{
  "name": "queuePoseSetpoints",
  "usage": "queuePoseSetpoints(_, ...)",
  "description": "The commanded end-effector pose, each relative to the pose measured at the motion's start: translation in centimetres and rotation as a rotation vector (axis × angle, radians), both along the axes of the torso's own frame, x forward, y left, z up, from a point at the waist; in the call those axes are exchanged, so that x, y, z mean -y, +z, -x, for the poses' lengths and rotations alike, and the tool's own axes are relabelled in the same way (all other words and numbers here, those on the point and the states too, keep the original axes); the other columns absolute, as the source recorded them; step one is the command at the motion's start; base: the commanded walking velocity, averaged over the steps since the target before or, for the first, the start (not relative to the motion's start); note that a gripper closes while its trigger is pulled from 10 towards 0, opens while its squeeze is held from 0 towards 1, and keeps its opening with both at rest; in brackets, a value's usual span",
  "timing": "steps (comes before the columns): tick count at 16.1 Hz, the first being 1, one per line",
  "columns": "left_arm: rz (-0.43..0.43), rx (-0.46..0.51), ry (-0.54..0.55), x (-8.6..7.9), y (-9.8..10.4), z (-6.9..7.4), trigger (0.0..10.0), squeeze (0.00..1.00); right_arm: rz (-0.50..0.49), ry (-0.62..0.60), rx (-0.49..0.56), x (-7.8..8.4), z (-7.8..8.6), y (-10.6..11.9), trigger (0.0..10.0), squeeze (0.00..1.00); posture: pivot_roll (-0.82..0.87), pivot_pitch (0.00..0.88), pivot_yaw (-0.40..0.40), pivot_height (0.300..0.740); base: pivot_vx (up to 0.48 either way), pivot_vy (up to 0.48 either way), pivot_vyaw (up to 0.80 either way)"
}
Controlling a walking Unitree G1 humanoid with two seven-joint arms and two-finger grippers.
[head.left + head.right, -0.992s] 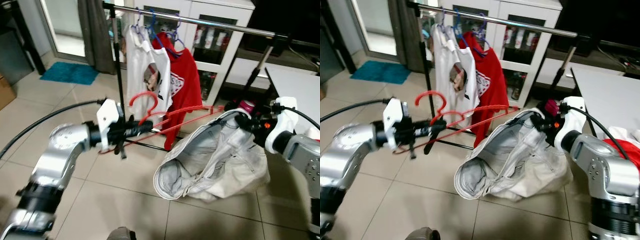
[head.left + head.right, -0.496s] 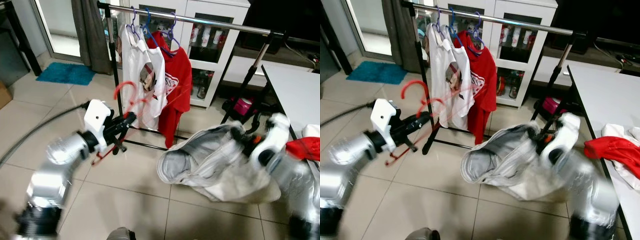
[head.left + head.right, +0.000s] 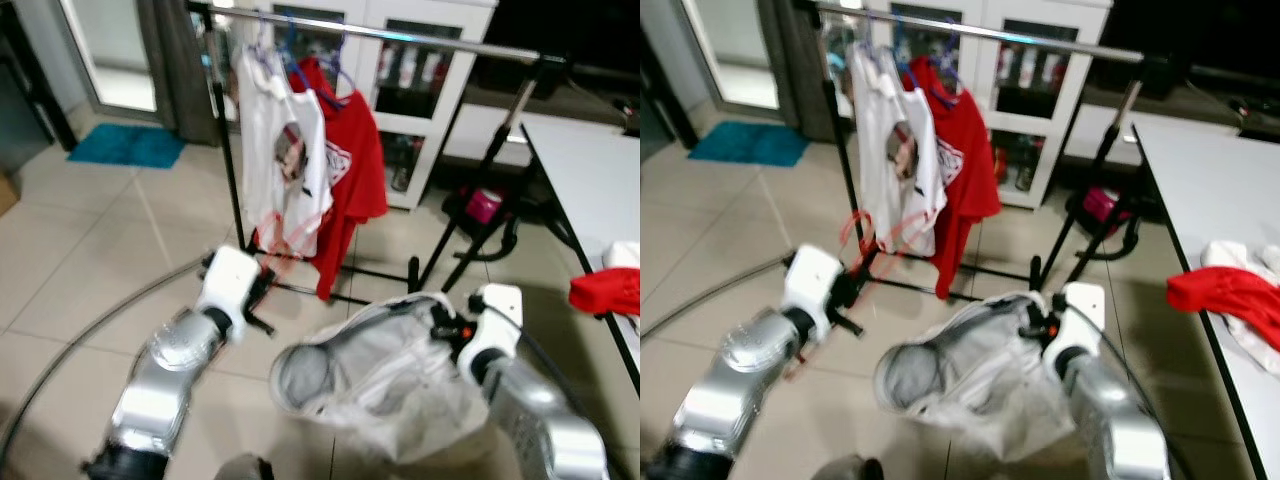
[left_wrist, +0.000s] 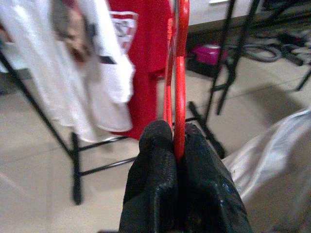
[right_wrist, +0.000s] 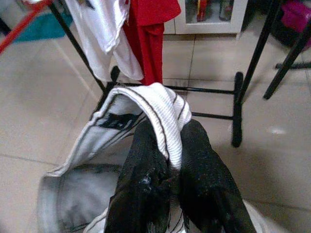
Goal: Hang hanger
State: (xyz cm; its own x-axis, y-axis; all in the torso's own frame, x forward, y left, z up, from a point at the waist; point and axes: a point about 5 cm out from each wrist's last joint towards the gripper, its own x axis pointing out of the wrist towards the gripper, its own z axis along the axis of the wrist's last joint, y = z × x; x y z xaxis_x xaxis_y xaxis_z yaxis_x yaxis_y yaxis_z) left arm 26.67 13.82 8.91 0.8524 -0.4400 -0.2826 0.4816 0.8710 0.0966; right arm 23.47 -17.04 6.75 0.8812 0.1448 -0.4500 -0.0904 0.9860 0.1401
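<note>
The left gripper (image 4: 177, 150) stays clenched on a thin red plastic hanger (image 4: 176, 73), now drawn lower, away from the metal clothes rail (image 3: 400, 35); the right gripper (image 5: 167, 160) still pinches a white garment's waistband (hanging looks some way off).

We have drawn both arms in and down: our left gripper (image 4: 176, 145) now holds the red hanger (image 4: 178, 73) upright, and the white garment (image 3: 385, 385) hangs lower.
</note>
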Motion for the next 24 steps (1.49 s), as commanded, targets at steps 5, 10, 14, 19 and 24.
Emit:
queuePoseSetpoints(5,0.030,0.038,0.033,0.7,0.9,-0.6,10.0,0.00,-0.110,-0.174,0.158,1.3,-0.4,1.8,10.0,0.00,-0.05,0.047,-0.027,0.740,0.000,0.000,-0.80)
queuePoseSetpoints(10,0.017,0.053,-0.022,1.6,1.3,-0.8,10.0,0.00,-0.164,-0.142,0.204,0.5,-1.1,2.5,10.0,0.00,-0.03,0.044,-0.023,0.740,0.000,0.000,-0.80)
queuePoseSetpoints(14,0.025,0.055,0.022,1.5,1.1,-1.3,10.0,0.00,-0.125,-0.171,0.206,0.5,-1.2,2.3,10.0,0.00,-0.04,0.014,-0.038,0.740,0.000,0.000,-0.80)
queuePoseSetpoints(19,0.041,0.057,0.036,1.5,0.9,-1.3,10.0,0.00,-0.035,-0.204,0.219,1.9,-1.4,3.0,10.0,0.00,-0.05,0.007,-0.049,0.740,0.000,0.000,-0.80)
queuePoseSetpoints(24,0.051,0.070,0.046,1.7,1.2,-1.5,10.0,0.00,0.048,-0.223,0.201,2.4,-1.6,2.8,10.0,0.00,-0.05,0.007,-0.066,0.740,0.000,0.000,-0.78)
